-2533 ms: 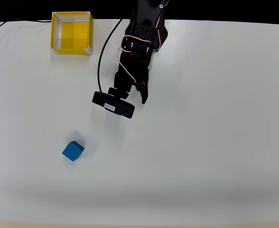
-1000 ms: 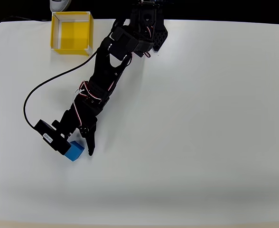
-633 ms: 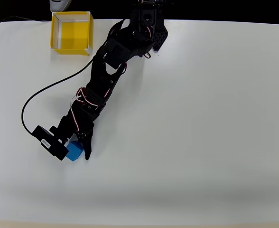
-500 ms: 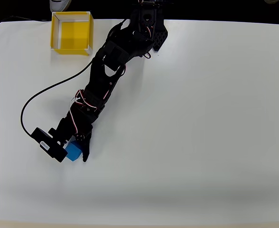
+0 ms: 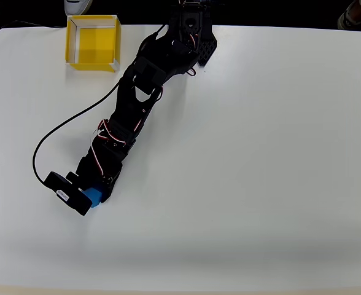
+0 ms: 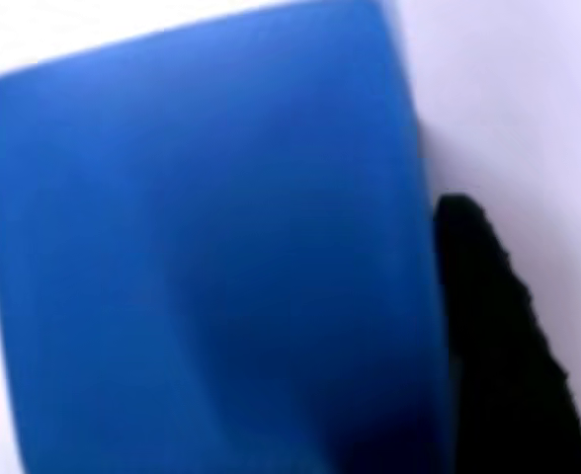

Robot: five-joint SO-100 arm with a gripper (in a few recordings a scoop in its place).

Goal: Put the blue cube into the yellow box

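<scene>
Arm: a black jointed arm (image 5: 140,92) with exposed red and white wiring is seen stretched from the top centre of the overhead view down toward the lower left.
Gripper: the gripper (image 5: 97,195) is seen closed around the blue cube; in the wrist view one dark finger (image 6: 498,346) is pressed against the cube's right face.
Blue cube: a small, matte, bright-blue block (image 5: 93,196) is held at the lower left of the overhead view, largely covered by the gripper and wrist camera; in the wrist view its flat, plain face (image 6: 202,247) is shown blurred and very close.
Yellow box: a square, open-topped box (image 5: 93,42) with thin pale-edged walls and a yellow floor is placed at the upper left, well apart from the cube.
Table: a smooth, white, matte surface (image 5: 260,172) is shown.
Cable: a thin black cable (image 5: 58,132) is looped over the table to the arm's left.
</scene>
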